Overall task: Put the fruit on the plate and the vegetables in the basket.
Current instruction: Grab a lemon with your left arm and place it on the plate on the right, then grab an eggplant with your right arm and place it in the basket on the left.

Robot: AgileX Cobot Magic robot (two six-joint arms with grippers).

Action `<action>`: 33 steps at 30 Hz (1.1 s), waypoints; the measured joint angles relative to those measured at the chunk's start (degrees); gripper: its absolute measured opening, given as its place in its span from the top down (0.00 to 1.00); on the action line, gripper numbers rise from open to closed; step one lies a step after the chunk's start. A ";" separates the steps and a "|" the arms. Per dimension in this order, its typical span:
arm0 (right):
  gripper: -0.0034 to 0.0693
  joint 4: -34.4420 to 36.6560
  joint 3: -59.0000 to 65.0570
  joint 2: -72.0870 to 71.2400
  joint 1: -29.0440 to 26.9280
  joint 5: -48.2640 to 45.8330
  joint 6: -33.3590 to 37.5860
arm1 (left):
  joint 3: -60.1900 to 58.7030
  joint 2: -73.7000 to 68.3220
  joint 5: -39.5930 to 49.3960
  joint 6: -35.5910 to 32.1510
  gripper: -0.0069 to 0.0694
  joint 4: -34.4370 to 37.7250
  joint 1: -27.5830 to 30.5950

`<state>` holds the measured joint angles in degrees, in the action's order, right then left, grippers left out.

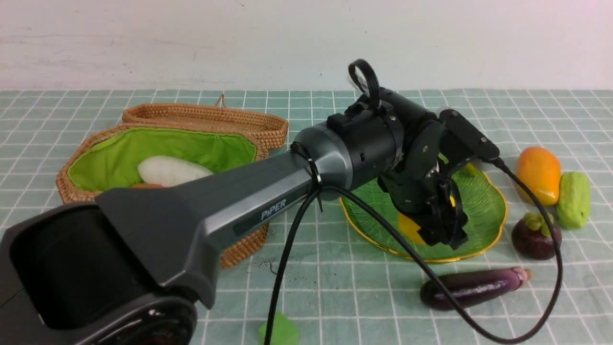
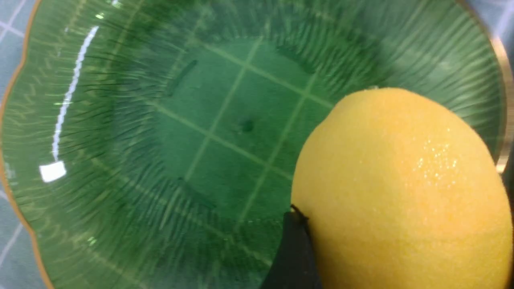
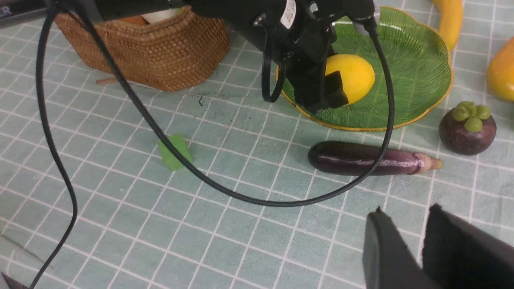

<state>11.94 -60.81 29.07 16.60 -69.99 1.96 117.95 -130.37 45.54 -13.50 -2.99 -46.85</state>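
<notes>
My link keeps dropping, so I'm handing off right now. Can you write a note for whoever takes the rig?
Left gripper: shut on the lemon, at the plate, not yet released.
Right gripper: open and empty, eggplant ahead of it.
Done: radish in the basket; mostly hidden beside it, what looks like the potato.
Left: mango, mangosteen and banana to the plate; eggplant and gourd to the basket. All five lie beside the plate.

The left arm (image 1: 268, 191) hides most of the lemon (image 1: 408, 228).
</notes>
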 joint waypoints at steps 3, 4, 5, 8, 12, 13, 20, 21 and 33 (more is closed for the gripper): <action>0.72 0.51 0.00 0.00 0.00 -0.17 0.00 | 0.00 -0.41 -0.61 0.00 0.18 -1.14 0.24; 0.72 0.50 0.00 0.00 0.00 -0.17 0.00 | 0.00 -0.41 -0.59 0.00 0.18 -1.13 0.25; 0.72 0.63 0.00 0.00 0.00 -0.17 0.00 | 0.00 -0.41 -0.91 0.00 0.18 -1.27 0.30; 0.72 0.69 0.00 0.00 0.00 -0.22 0.00 | 0.00 -0.14 -0.97 0.00 0.15 -1.27 0.29; 0.72 0.83 0.00 0.00 0.00 -0.22 0.00 | 0.00 0.73 -0.77 0.00 0.05 -1.35 0.29; 0.72 0.83 0.00 0.00 0.00 -0.22 0.00 | 0.00 1.16 -0.41 0.00 0.04 -1.35 0.29; 0.71 0.83 0.00 0.19 0.00 0.15 -0.01 | 0.00 7.04 6.58 1.46 0.12 -1.23 0.29; 0.71 0.83 0.00 0.29 0.00 0.15 -0.01 | 0.00 8.27 7.56 2.18 0.16 -1.18 0.29; 0.70 0.83 0.00 15.11 0.00 2.48 4.22 | -0.14 35.13 23.67 14.70 0.93 -1.42 0.29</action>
<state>12.77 -60.81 44.18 16.60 -67.50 6.18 117.80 -95.24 69.21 1.20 -4.41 -46.55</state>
